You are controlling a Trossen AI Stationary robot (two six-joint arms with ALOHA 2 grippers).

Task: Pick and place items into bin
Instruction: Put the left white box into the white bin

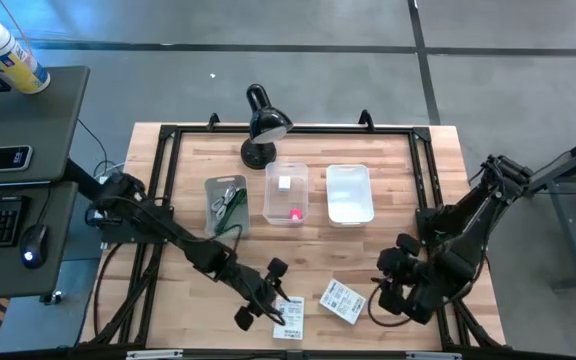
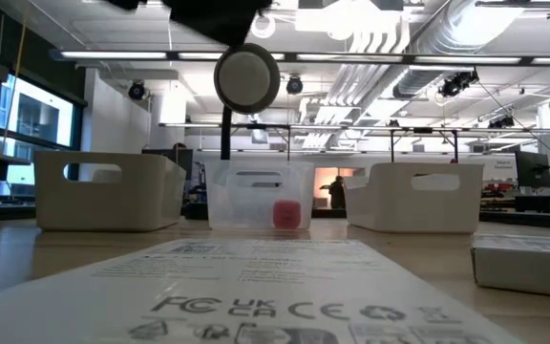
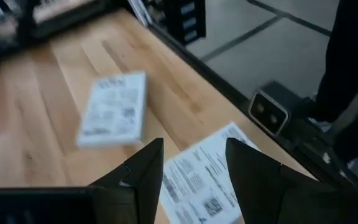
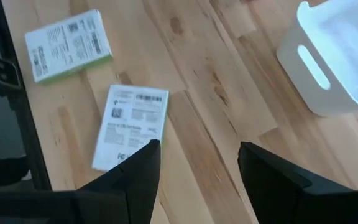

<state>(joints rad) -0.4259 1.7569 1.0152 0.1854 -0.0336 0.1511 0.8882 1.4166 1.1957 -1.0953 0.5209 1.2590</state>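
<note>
wood worktop [image 1: 198, 280] holds three bins in a row, with a pink cube [image 1: 295, 213] in the clear bin [image 1: 286, 192]. my left tool [image 1: 265, 297] hangs partly open just over one packet [image 1: 289, 315]. my right tool [image 1: 396, 283] is open too, near the other packet [image 1: 343, 299].

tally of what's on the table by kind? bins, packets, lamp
Bins: 3 – grey bin, clear bin, white bin
White printed packets: 2 – one lying near the right gripper, one under the open left gripper
Black desk lamp: 1
Total: 6
</note>
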